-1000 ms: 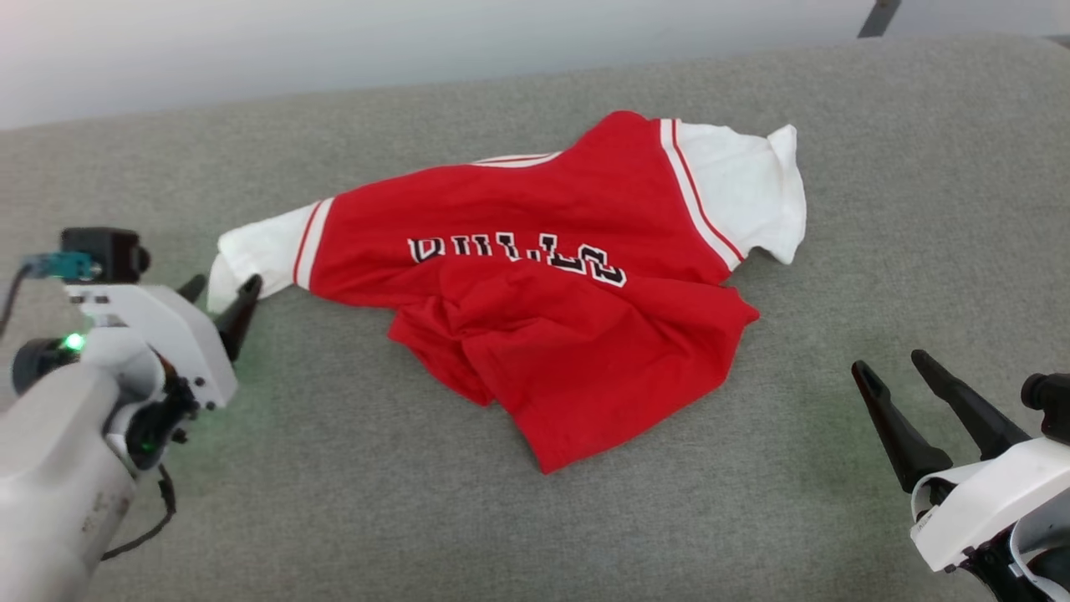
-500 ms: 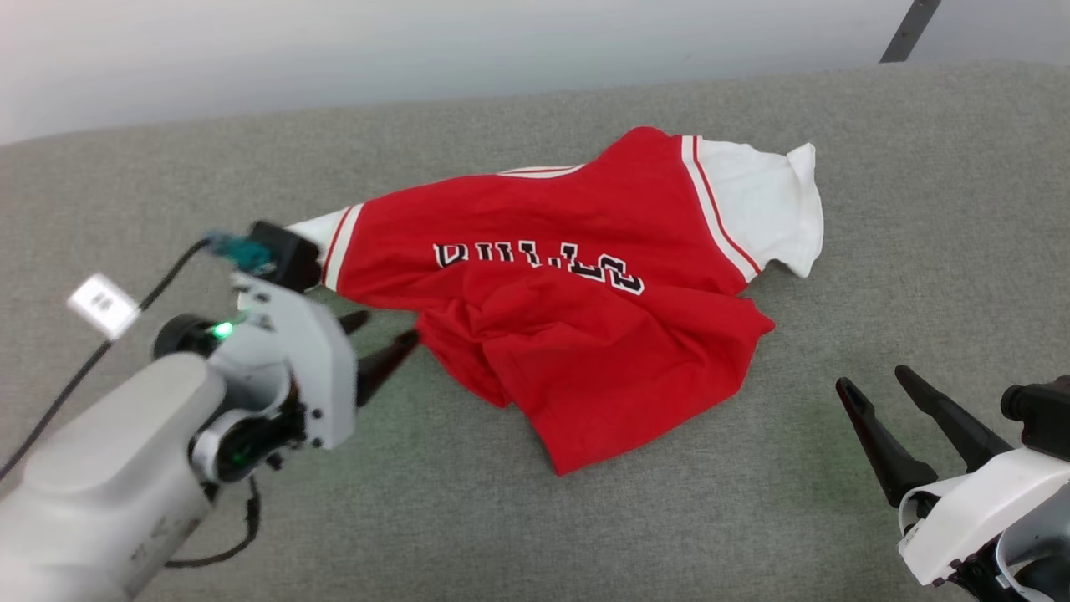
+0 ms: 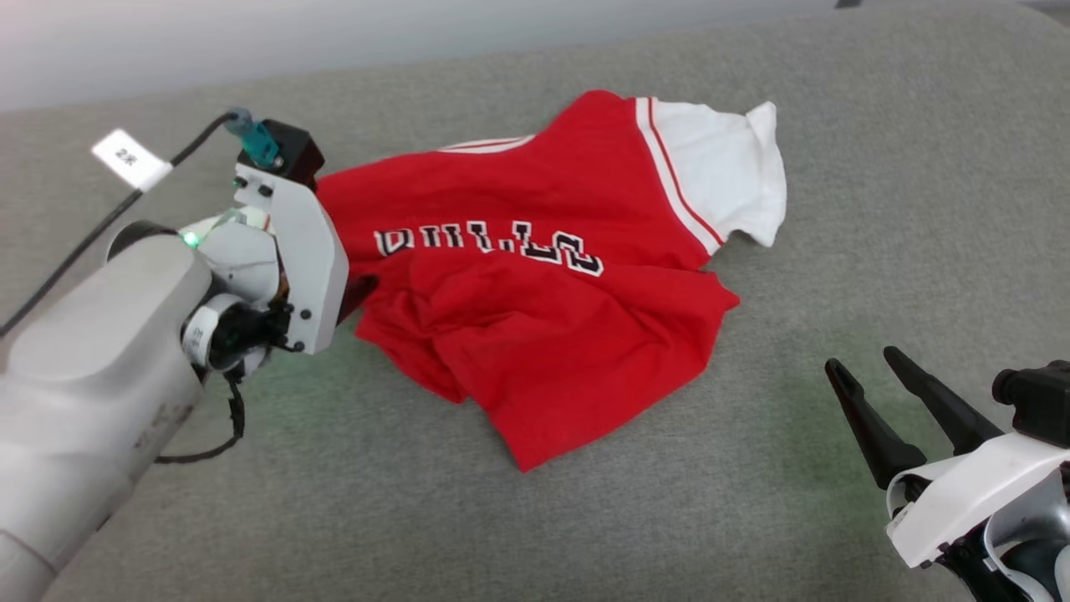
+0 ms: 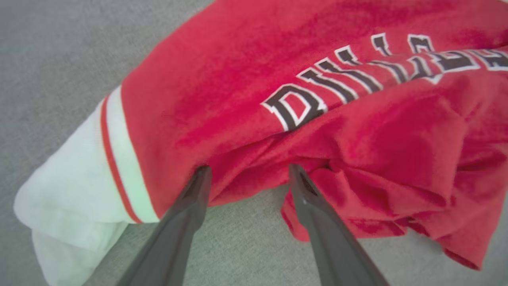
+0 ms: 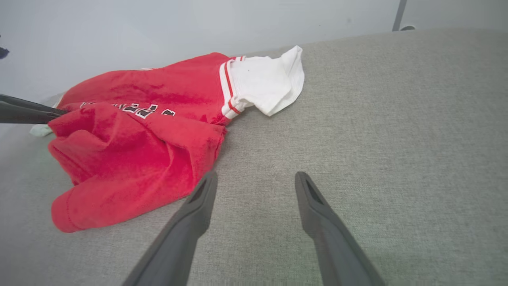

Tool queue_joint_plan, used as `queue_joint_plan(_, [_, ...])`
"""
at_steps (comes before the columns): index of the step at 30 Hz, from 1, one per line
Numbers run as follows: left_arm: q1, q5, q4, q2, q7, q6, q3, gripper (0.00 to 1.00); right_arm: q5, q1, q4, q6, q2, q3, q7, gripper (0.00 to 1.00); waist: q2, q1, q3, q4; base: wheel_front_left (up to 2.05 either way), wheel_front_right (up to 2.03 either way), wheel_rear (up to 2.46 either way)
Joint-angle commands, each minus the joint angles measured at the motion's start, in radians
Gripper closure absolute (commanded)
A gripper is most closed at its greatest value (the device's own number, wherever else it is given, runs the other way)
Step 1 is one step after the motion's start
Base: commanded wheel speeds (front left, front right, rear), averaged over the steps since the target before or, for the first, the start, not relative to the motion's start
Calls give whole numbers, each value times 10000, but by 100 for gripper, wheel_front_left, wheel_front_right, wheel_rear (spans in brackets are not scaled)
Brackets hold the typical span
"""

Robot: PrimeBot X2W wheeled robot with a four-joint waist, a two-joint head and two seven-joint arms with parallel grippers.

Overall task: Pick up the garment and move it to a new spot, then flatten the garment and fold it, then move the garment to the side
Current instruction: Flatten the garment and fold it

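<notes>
Left tool wide, both tips at the crumpled red edge of the shirt, not closed on it. A bunched fold sits between and just past the tips. White sleeve lies left of the left finger, and the black lettering is ahead and to the right. Right tool wide, holding nothing, over bare grey surface. The shirt lies ahead-left of it, near but apart. Shirt is rumpled, with its lower part folded over.
</notes>
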Motion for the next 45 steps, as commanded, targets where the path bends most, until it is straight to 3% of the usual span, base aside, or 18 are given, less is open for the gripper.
queue_joint_plan(1, [-110,99,327,-119,67,-127,-85,0,128,-150,57,1,-1,49,-114,0,0,0,276,-292,0,0,0])
queue_joint_plan(8, [-247,564,2133,-570,-97,-502,-514,0,218,-371,255,1,-18,289,-340,0,0,0,545,-510,0,0,0])
queue_joint_plan(9, [-187,559,2335,-643,-85,-553,-574,9,207,-389,270,1,-39,291,-360,0,0,0,561,-520,0,0,0])
queue_joint_plan(11, [-96,484,2680,-764,-16,-696,-646,75,227,-417,293,1,-67,274,-371,0,0,0,591,-524,0,0,0])
queue_joint_plan(12, [-55,426,2816,-828,11,-773,-666,100,225,-426,301,1,-84,255,-390,0,0,0,599,-515,0,0,0])
queue_joint_plan(22, [-357,268,2673,-774,-174,-1117,-786,100,92,-402,201,1,-148,183,-374,0,0,0,429,-238,0,0,0])
queue_joint_plan(26, [-182,-102,1371,-418,-114,-1145,-787,100,56,-227,161,1,-128,90,-310,0,0,0,230,-110,0,0,0])
queue_joint_plan(31, [399,-730,-1066,487,135,-1099,-679,100,42,-90,43,1,-92,-60,-226,0,0,0,96,23,0,0,0])
queue_joint_plan(37, [1276,-1204,-3617,1411,362,-295,-685,100,-2,-75,-118,1,-64,-112,-97,0,0,0,115,59,0,0,0])
queue_joint_plan(42, [1876,-1337,-4693,1919,-85,239,-538,100,5,-51,-208,1,-137,-169,-67,0,0,0,161,37,0,0,0])
queue_joint_plan(43, [1938,-1242,-4744,1952,-309,335,-482,55,22,-45,-207,1,-154,-183,-59,0,0,0,155,41,0,0,0])
queue_joint_plan(44, [2045,-1279,-4760,1929,-541,431,-403,31,42,-45,-185,1,-163,-210,-45,0,0,0,135,53,0,0,0])
queue_joint_plan(45, [2149,-1313,-4809,1904,-750,473,-349,26,64,-52,-160,1,-181,-226,-27,0,0,0,111,65,0,0,0])
